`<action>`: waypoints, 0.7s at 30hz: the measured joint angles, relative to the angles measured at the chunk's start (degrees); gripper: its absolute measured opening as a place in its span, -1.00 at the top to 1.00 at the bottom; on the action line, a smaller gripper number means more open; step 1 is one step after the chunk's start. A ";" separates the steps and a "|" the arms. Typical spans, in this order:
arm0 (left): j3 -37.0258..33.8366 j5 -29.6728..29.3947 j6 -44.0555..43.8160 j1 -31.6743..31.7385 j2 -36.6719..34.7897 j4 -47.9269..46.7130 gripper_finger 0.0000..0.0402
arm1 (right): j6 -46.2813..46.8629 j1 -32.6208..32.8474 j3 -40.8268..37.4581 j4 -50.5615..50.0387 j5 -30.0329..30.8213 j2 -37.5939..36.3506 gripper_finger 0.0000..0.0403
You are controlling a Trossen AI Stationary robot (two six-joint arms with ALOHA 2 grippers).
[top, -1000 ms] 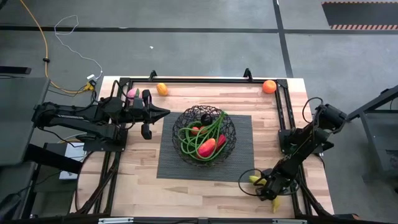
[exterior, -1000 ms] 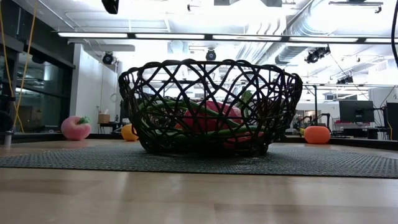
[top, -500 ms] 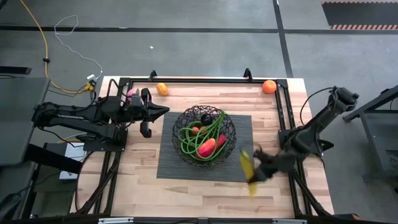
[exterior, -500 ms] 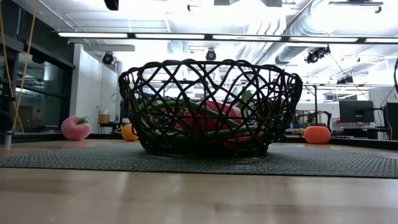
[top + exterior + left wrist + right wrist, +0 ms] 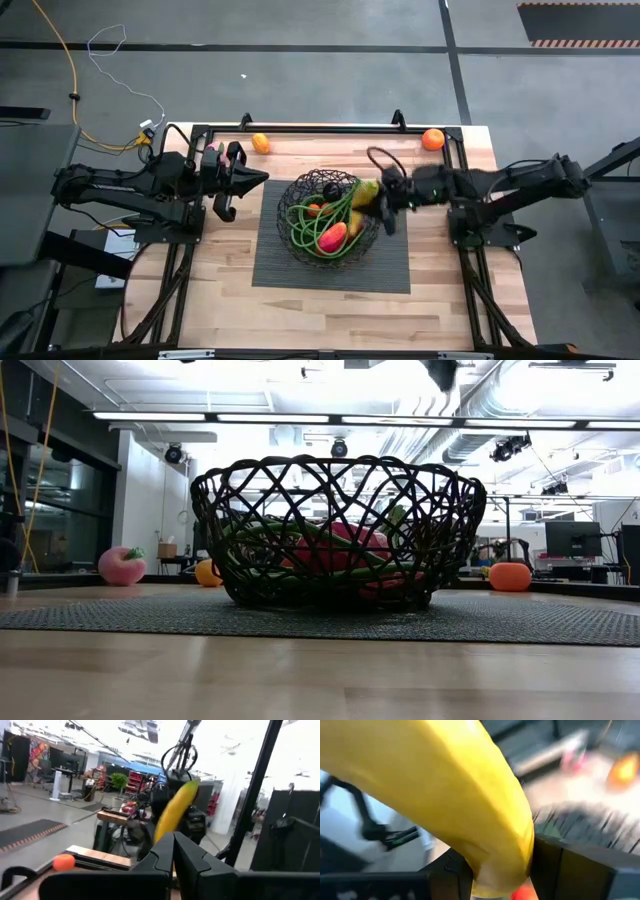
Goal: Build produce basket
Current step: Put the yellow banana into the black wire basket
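The black wire basket (image 5: 330,215) stands on a dark ribbed mat (image 5: 390,270) at mid-table. It holds green beans, red peppers and a dark round fruit. My right gripper (image 5: 384,203) reaches in from the table's right, shut on the yellow banana (image 5: 365,192), which hangs over the basket's right rim. The banana (image 5: 175,810) also shows tilted in the left wrist view. My left gripper (image 5: 262,178) stays shut and holds nothing, in the air left of the basket. An orange, a mango (image 5: 260,143) (image 5: 432,139) and a pink peach (image 5: 122,565) lie along the far edge. My right gripper pinches the banana between its two fingers (image 5: 447,870), on a stretch near one end (image 5: 495,862). The fingers come in about level from the table's right and lie across the banana. The banana is lifted clear and tilted, with most of its length reaching beyond the fingers.
The black frame rail (image 5: 300,128) runs along the table's far edge and down both sides. Bare wood (image 5: 330,315) lies between the mat and the near edge. The room behind shows through the basket (image 5: 335,530) in the low view.
My right gripper has swung from the table's near right corner up and toward the basket, rolling as it went. The banana has come up off the table with it and now hangs over the basket's right rim.
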 joint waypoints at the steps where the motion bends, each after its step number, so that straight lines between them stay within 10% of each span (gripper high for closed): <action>1: 0.00 0.00 -1.36 0.00 0.00 0.40 1.00 | -4.45 -1.27 2.15 -0.49 0.07 0.93 0.36; 8: 0.10 0.26 -6.92 -0.01 0.00 1.15 1.00 | -22.41 -7.38 15.53 -4.62 -0.69 8.19 0.36; 21: 11.67 -2.05 6.72 0.00 5.63 -16.64 1.00 | -19.86 -9.49 17.57 -8.43 -7.03 12.55 0.36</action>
